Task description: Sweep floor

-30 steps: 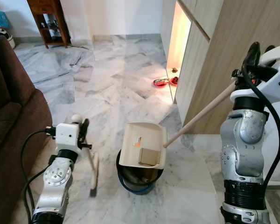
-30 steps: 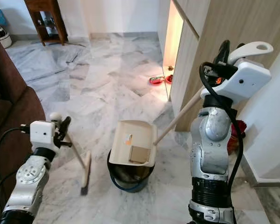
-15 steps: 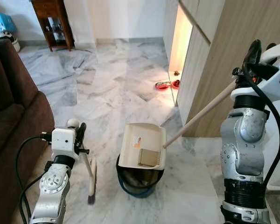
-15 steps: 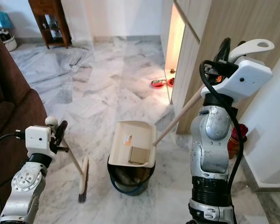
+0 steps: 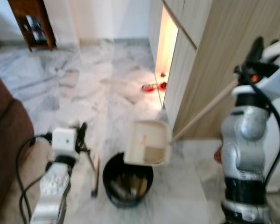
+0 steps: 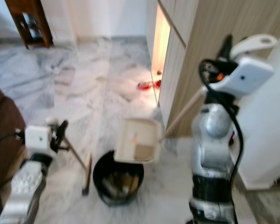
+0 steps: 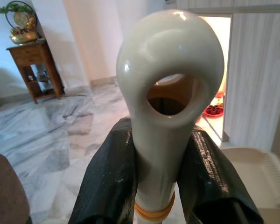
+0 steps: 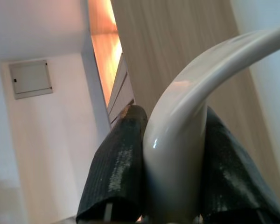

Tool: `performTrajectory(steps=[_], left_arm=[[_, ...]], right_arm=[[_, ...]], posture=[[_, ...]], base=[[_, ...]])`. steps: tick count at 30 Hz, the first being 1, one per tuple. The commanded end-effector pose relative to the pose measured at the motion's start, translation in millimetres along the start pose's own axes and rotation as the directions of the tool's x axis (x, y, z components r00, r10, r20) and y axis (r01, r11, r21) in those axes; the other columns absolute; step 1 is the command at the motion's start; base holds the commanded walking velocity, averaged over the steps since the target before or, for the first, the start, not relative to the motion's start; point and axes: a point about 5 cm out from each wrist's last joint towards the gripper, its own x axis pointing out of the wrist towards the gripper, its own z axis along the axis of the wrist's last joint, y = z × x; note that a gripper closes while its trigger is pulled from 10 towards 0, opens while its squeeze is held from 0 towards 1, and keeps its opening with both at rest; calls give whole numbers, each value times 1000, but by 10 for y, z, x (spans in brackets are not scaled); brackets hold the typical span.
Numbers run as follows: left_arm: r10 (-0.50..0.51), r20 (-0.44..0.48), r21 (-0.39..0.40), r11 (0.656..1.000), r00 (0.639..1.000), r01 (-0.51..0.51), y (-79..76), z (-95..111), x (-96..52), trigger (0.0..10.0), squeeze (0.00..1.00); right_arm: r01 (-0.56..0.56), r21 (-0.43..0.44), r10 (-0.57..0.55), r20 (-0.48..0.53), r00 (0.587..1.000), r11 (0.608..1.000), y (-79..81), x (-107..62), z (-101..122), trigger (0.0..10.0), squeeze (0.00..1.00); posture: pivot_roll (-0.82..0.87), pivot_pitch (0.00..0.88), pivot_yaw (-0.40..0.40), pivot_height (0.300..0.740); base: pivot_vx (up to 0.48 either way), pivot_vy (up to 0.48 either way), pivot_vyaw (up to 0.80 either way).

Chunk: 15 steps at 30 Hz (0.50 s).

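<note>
Broom (image 5: 92, 170): short, cream handle, long axis sloping from the grip down toward 5 o'clock, head on the marble floor (image 5: 107, 98) just left of the bin. Left gripper (image 7: 151, 184), at 8 o'clock in the head views, clamped both black fingers (image 7: 107, 182) on the handle below its looped end.

Bin (image 5: 127, 184): dark, round, on the floor at 6 o'clock. Contents blurred; pale strips inside, not identifiable.

Dustpan (image 5: 148, 142): cream, tilted over the bin's far right rim, open side toward the camera. Small orange mark on its face, unreadable; tan rectangular patch low on it. Its long pale handle (image 5: 203, 112) ran up toward 2 o'clock.

Right gripper (image 8: 170, 177): raised at 3 o'clock, black fingers (image 8: 116, 172) closed on the curved white top of that handle.

Cabinet (image 5: 210, 56): wood-grain, right, lit recess beside it.

Red bowls (image 5: 153, 87): on the floor at 12 o'clock by the recess; contents too small to tell.

Wooden stand (image 5: 30, 23): far, 11 o'clock.
</note>
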Motion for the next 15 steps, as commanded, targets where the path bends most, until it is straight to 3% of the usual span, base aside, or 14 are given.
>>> performTrajectory(steps=[1,11,15], left_arm=[[-7,43,-4,1000,999,7,-25,99,17,10000,0],[-10,39,-2,1000,999,10,-18,100,7,10000,0],[-8,39,-3,1000,999,8,-14,105,12,10000,0]], right_arm=[[10,5,-10,79,997,1000,-28,40,155,10000,0],[-19,4,18,92,996,1000,21,26,183,10000,0],[-119,-35,122,97,988,992,163,-74,205,10000,0]], posture=[[-16,49,14,740],[-14,52,16,740],[-16,54,18,740]], base=[[0,0,0],[0,0,0],[0,0,0]])
